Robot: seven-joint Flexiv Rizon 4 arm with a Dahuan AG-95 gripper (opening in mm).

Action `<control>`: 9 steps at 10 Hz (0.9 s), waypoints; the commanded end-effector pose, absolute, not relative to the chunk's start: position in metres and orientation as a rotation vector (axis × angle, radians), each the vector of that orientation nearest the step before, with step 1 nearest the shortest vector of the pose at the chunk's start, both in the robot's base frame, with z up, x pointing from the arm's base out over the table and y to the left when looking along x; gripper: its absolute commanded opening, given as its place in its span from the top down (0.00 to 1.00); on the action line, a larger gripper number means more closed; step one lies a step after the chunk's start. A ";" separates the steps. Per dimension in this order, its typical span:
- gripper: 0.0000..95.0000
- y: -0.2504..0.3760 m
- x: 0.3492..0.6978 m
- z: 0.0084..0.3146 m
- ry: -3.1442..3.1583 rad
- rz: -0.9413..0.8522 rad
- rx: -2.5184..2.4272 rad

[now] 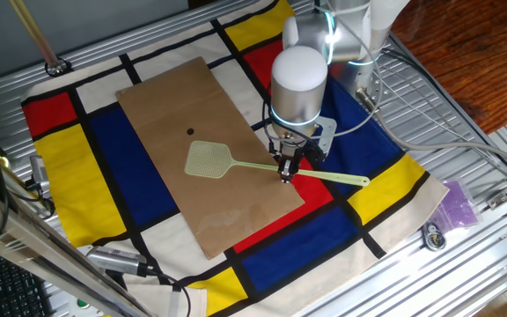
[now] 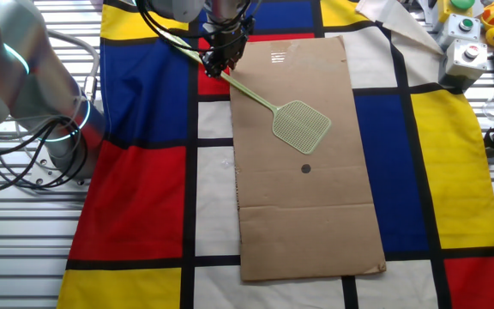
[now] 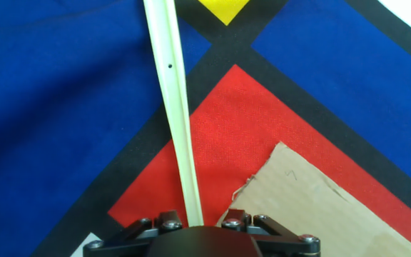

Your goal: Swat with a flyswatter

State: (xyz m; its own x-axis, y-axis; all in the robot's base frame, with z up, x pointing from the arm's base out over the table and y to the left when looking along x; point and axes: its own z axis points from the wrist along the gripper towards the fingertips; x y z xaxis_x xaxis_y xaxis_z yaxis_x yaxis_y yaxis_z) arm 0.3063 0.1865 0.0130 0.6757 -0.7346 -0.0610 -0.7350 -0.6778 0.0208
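The pale yellow-green flyswatter (image 1: 208, 159) lies across the brown sheet (image 1: 174, 97). Its mesh head is near the sheet's middle, and its thin handle runs off the sheet's edge over the red and blue cloth. My gripper (image 1: 286, 174) points straight down with its jaws closed on the handle about midway along it. In the other fixed view the gripper (image 2: 213, 65) holds the handle at the sheet's top left corner, with the head (image 2: 301, 126) lower right. In the hand view the handle (image 3: 175, 107) passes between the finger links; the fingertips are hidden. A small dark spot (image 1: 190, 132) sits beside the head.
A coloured block-pattern cloth (image 1: 77, 167) covers the metal table. A button box (image 2: 466, 51) and cables stand at one corner. A purple object (image 1: 459, 204) lies off the cloth. The arm's base (image 2: 24, 94) stands beside the cloth, and a wooden pole (image 1: 38, 35) leans at the far side.
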 end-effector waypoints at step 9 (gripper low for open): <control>1.00 0.191 0.312 0.038 1.635 -0.005 -2.776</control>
